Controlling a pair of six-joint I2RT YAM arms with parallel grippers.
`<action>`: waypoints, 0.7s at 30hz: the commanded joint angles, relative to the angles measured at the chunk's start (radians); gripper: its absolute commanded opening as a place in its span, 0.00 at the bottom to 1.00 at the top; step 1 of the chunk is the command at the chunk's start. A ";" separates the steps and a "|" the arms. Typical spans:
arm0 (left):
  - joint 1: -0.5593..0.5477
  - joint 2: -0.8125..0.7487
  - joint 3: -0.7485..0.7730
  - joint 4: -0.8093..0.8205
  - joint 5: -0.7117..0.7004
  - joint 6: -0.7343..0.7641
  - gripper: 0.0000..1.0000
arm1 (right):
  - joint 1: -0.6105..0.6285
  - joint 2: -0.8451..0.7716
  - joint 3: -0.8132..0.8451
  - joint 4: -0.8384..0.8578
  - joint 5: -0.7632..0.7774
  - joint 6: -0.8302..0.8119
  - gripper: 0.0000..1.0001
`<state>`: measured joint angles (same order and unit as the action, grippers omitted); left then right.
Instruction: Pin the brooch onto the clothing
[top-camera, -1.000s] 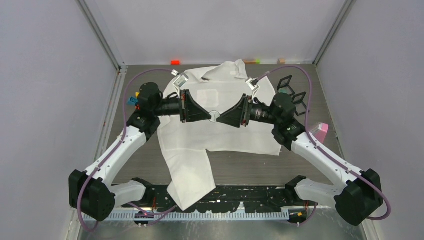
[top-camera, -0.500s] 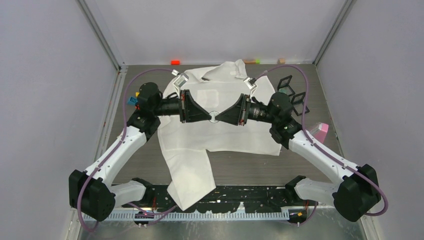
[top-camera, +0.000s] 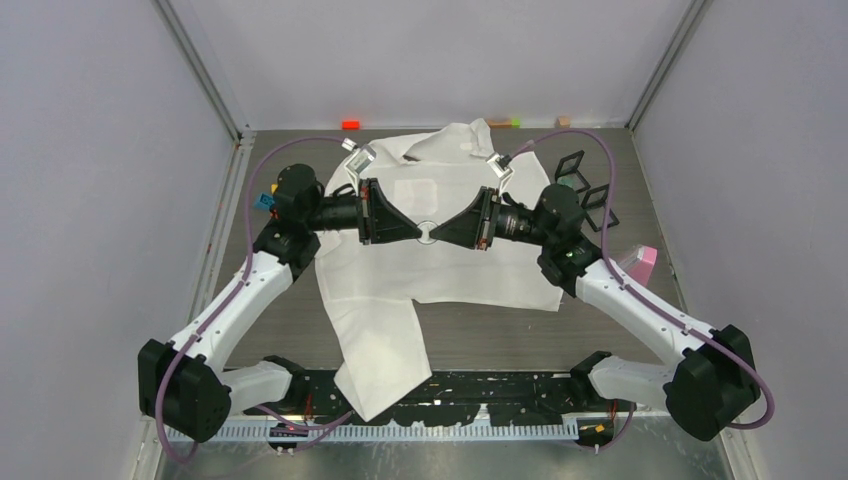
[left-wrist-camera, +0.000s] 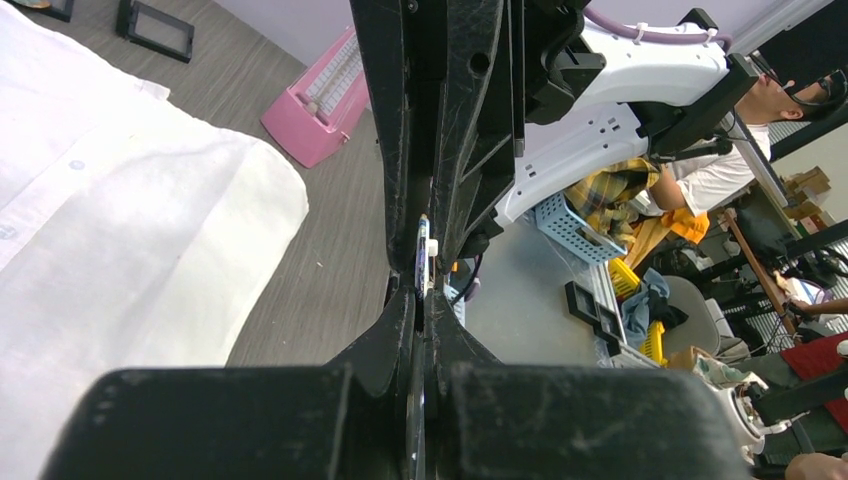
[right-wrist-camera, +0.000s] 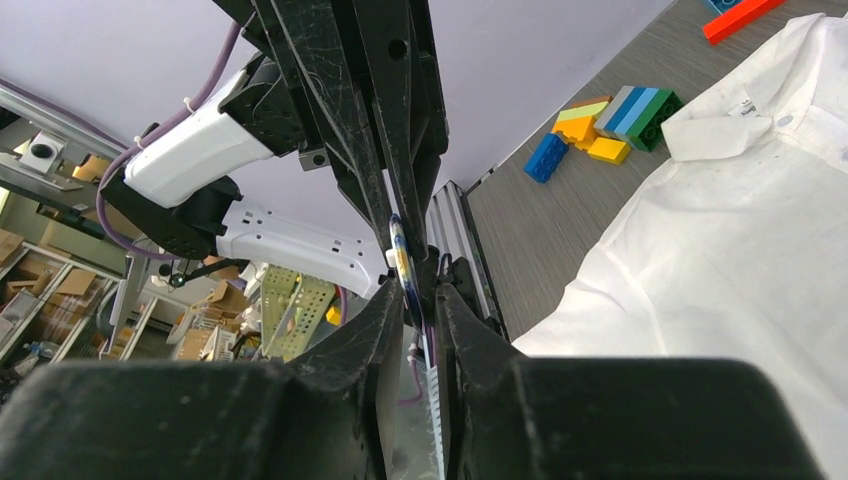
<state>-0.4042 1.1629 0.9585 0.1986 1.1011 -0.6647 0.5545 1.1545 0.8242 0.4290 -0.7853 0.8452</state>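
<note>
The clothing (top-camera: 450, 270) is a white shirt spread flat on the table, collar at the left side. Above its chest both arms meet tip to tip. Between them hangs the brooch (top-camera: 427, 232), a small round disc seen edge-on in the wrist views (left-wrist-camera: 422, 255) (right-wrist-camera: 400, 250). My left gripper (top-camera: 420, 233) is shut on one side of the brooch, its fingers pressed tight together (left-wrist-camera: 422, 292). From the other side my right gripper (top-camera: 436, 233) has its fingers drawn in narrow around the disc's rim (right-wrist-camera: 420, 290). The brooch's pin is hidden.
Two black frames (top-camera: 570, 168) (top-camera: 598, 205) and a pink object (top-camera: 640, 260) lie right of the shirt. Coloured blocks sit at the back wall (top-camera: 350, 124) (top-camera: 505, 122) and by the left arm (top-camera: 265, 200). One shirt sleeve hangs toward the near edge (top-camera: 385, 360).
My right arm has slid a little left toward the brooch and its fingers have narrowed around it. The left arm and shirt have stayed still.
</note>
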 joint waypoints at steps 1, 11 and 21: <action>0.001 0.001 -0.003 0.064 0.033 -0.012 0.00 | 0.008 0.014 0.011 0.044 0.024 -0.007 0.23; 0.001 0.008 -0.004 0.073 0.037 -0.020 0.00 | 0.020 0.026 0.038 -0.043 0.072 -0.047 0.18; 0.001 0.013 -0.007 0.082 0.038 -0.027 0.00 | 0.038 0.037 0.088 -0.214 0.231 -0.121 0.12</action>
<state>-0.3840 1.1847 0.9455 0.1986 1.0885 -0.6754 0.5774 1.1721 0.8707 0.2939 -0.6964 0.7761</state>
